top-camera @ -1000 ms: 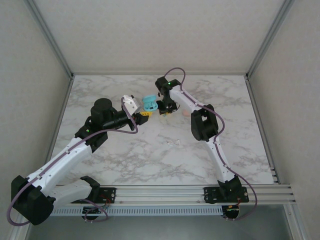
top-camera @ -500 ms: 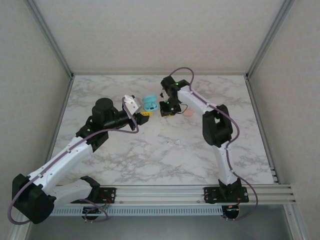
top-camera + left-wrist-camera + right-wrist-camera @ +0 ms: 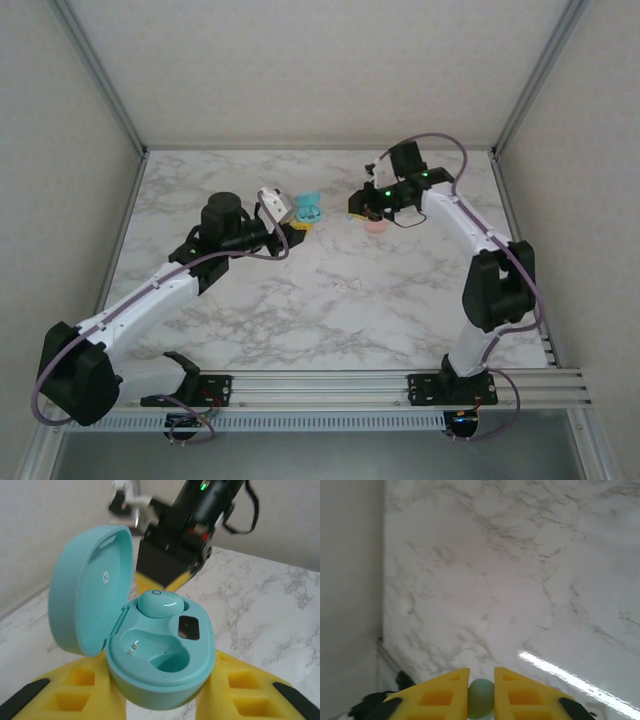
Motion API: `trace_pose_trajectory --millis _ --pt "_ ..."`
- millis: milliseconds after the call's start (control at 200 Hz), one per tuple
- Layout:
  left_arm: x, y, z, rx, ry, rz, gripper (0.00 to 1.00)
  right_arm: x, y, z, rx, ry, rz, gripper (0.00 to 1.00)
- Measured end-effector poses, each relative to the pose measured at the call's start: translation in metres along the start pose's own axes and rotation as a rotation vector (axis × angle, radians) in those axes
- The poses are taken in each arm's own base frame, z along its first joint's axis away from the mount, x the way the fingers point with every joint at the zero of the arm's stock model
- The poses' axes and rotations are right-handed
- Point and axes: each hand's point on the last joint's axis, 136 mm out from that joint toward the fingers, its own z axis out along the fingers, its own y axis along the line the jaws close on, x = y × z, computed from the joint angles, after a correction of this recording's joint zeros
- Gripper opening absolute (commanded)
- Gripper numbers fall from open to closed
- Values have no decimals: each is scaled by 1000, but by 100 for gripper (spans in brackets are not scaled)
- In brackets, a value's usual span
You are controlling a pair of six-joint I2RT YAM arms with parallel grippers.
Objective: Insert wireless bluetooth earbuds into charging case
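Teal earbud (image 3: 481,700): seemingly light, hard, slick; my right tool (image 3: 481,676) pinches its sides, my left tool (image 3: 161,677) clasps the open case (image 3: 165,700).

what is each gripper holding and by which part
The left gripper clamps the open teal case by the sides of its base. The right gripper pinches a teal earbud by its sides, between the fingertips.
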Motion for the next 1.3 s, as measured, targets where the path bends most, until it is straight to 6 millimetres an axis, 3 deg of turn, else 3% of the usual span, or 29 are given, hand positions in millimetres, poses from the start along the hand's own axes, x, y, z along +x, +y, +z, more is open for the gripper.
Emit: trace_pose_trajectory --millis 350,631,1086,1296 --pt "15 12 26 5 24 -37 23 2 48 -47 -150 -76 -38 17" --pt "18 8 44 33 23 -28 23 6 80 -79 -202 -146 -79 18" --pt "18 -4 64 75 18 -15 24 23 108 -62 -237 -101 -112 19" --pt "13 -4 65 74 -1 -5 24 26 111 -51 -216 -93 -118 19"
